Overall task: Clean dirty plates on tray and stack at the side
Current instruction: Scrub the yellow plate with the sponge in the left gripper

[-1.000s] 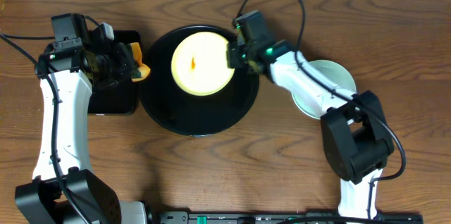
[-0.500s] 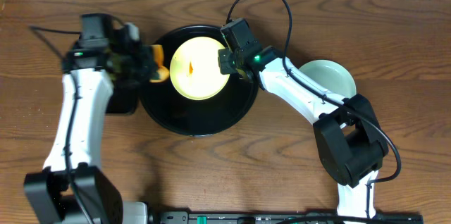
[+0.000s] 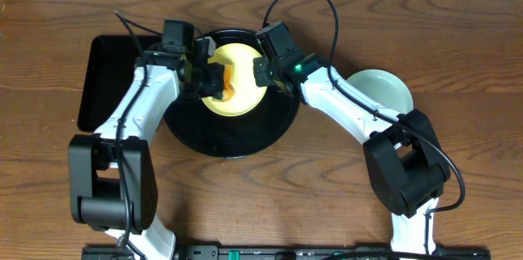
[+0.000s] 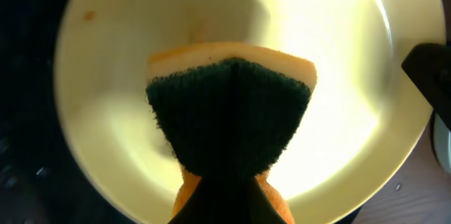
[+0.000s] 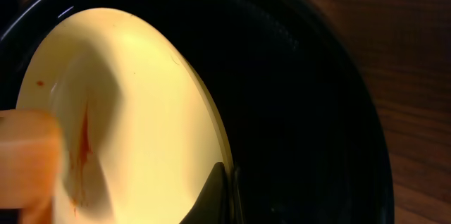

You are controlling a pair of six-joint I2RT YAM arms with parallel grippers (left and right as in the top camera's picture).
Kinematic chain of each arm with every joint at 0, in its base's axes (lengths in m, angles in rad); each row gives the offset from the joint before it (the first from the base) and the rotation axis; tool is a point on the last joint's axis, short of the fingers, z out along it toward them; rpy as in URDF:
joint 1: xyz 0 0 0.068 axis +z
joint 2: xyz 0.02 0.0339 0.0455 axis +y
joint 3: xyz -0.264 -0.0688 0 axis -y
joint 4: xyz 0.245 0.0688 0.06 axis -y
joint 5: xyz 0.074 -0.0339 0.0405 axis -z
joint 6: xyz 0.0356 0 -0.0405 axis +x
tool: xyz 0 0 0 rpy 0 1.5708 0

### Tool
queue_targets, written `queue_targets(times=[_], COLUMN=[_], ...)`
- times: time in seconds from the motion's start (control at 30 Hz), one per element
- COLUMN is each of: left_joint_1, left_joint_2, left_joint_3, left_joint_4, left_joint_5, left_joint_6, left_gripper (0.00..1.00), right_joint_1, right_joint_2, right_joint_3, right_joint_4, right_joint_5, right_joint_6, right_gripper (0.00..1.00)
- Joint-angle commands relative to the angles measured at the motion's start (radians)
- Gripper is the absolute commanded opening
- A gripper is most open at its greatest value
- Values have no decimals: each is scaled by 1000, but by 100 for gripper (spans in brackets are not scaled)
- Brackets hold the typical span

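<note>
The pale yellow plate (image 3: 245, 96) is held up, tilted, over the round black tray (image 3: 233, 137). An orange sauce streak (image 5: 81, 146) runs across it. My right gripper (image 3: 263, 76) is shut on the plate's right rim, one finger inside and one outside (image 5: 224, 189). My left gripper (image 3: 214, 78) is shut on an orange sponge with a dark green scrub face (image 4: 229, 111), held over the plate's left half (image 4: 338, 125). A pale blue-green plate (image 3: 391, 88) lies on the table at the right, partly under my right arm.
A rectangular black tray (image 3: 102, 80) lies left of the round tray. Both arms reach over the round tray's back half. The table's far edge runs just behind the tray.
My left arm has swung right from the rectangular tray, carrying the sponge onto the yellow plate. My right gripper has stayed on the plate's rim, nearly still.
</note>
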Motion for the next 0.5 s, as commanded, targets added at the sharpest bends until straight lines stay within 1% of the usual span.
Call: queue_targets(times=[0.0, 0.13, 0.27, 0.47], left_joint_1=[-10, -11, -11, -12], left_joint_2=[-1, 7, 45, 92], left_joint_3=[-2, -2, -2, -2], left_joint_4=[34, 74, 121, 134], left_joint_5=[-12, -14, -35, -34], left_joint_6=[50, 84, 84, 92], left_gripper=[8, 8, 8, 8], right_joint_1=[4, 7, 11, 11], right_joint_2=[13, 13, 13, 13], right_joint_3=[3, 3, 3, 3], right_joint_4=[-5, -14, -15, -19], right_joint_5=[10, 10, 10, 10], right_joint_6=[18, 18, 18, 18], right_gripper=[1, 1, 1, 1])
